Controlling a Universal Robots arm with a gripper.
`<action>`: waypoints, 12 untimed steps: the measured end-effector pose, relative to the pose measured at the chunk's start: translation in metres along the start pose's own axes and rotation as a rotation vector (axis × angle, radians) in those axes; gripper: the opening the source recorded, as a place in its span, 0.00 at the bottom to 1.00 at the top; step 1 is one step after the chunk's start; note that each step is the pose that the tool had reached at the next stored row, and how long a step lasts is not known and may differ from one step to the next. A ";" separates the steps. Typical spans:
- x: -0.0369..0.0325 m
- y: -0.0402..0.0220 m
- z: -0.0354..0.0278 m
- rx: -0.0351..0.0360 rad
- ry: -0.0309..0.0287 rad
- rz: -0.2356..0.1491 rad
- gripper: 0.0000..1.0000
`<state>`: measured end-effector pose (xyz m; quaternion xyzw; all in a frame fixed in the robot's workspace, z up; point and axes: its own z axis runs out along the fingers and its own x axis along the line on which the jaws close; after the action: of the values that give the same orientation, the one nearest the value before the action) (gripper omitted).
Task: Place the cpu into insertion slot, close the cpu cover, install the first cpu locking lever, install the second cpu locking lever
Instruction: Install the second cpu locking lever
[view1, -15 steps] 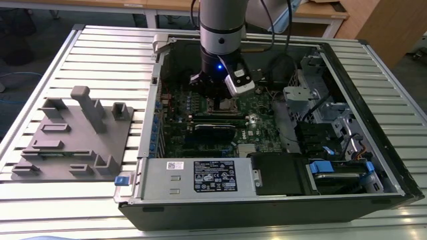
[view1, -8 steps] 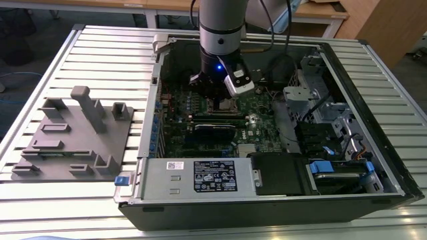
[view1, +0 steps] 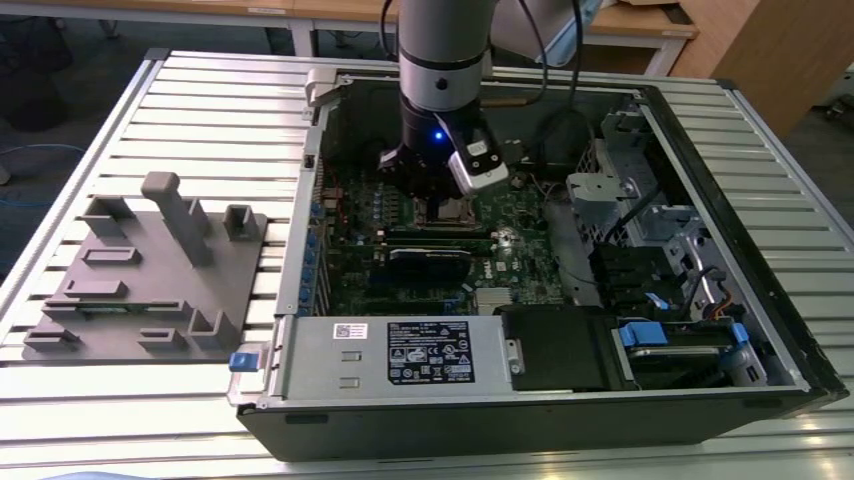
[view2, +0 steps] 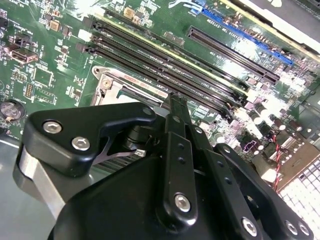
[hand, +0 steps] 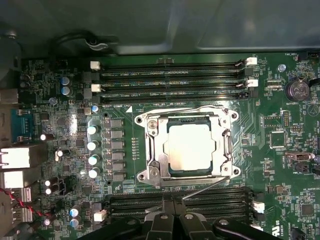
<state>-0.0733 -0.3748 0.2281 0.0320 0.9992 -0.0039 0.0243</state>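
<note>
Fingers (hand: 172, 220) pressed together, grasping nothing; first wrist view reveals cpu (hand: 190, 148) under closed cpu cover (hand: 153, 150).

**Layout inside the open PC case**

Cpu (hand: 189, 152) sits in insertion slot (hand: 150, 172), w/ cpu cover (hand: 226, 145) framing it, mid-motherboard (hand: 280, 150). Memory slots (hand: 170, 80) flank the socket on two sides. Gripper (view1: 438, 196) hangs beside the socket. Power supply box (view1: 400, 355) at near edge; fixture block (view1: 147, 270) lies outside the case, on the exterior view's left.

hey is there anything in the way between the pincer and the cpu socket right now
Nothing visible does. In the first wrist view the cpu sits in the insertion slot with the cpu cover down around it, and the pincer beside it over the memory slots.
</note>
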 end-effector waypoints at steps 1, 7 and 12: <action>0.0001 0.0000 0.0006 0.0002 0.0001 0.000 0.11; 0.0001 0.0000 0.0009 0.0004 0.0002 0.000 0.11; 0.0002 0.0000 0.0028 0.0003 0.0002 0.000 0.11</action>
<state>-0.0733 -0.3748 0.2253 0.0320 0.9992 -0.0041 0.0242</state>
